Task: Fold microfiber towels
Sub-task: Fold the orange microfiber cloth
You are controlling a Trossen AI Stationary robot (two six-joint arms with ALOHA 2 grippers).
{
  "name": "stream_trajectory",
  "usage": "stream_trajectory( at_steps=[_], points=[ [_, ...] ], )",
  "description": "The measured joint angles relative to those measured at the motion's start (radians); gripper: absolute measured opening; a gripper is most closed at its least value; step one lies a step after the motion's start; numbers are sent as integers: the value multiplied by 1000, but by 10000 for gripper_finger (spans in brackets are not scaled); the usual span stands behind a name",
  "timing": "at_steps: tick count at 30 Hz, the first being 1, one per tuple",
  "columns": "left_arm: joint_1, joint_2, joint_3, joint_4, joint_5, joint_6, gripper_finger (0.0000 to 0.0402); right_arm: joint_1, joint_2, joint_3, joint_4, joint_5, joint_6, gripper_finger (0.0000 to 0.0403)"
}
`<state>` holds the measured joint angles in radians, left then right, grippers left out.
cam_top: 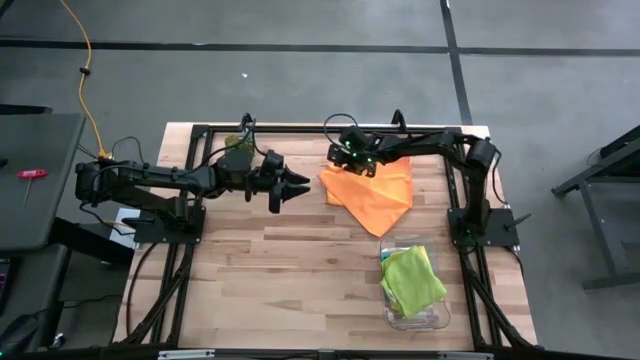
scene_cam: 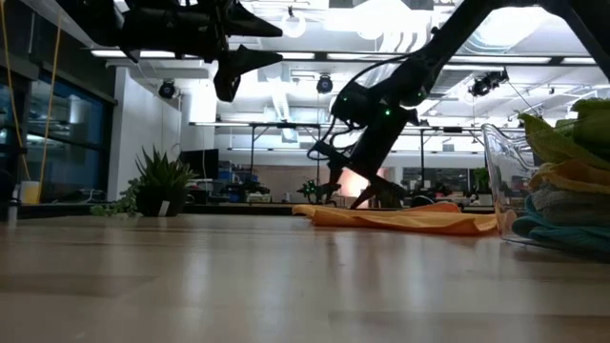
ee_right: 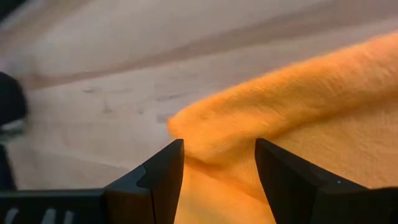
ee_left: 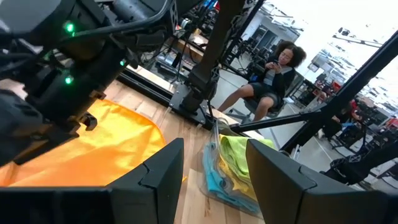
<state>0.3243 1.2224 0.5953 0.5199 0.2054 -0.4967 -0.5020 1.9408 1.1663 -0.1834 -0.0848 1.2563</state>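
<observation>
Right jaws (ee_right: 217,180) parted, straddling orange towel's (cam_top: 372,192) raised fold, upper centre of surface (cam_top: 250,270). Left jaws (cam_top: 296,188) released, hovering clear. Risk: pinching both layers, dragging towel skewed.

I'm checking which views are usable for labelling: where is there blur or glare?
Low view: ceiling lights glare, arms are dark silhouettes, and the near table is soft. Right wrist view: the orange towel is soft-edged, the wood beyond blurred. Left wrist view: bright background washes out. High view: evenly lit, no glare.
</observation>
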Motion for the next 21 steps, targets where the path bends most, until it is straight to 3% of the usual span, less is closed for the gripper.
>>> stream_trajectory(
  at_steps=[12, 21],
  points=[
    [-1, 0, 0, 1, -3, 2, 163, 17, 7, 3, -28, 10, 52, 190],
    [-3, 0, 0, 1, -4, 2, 163, 22, 65, 3, 193, -1, 225, 190]
  ],
)
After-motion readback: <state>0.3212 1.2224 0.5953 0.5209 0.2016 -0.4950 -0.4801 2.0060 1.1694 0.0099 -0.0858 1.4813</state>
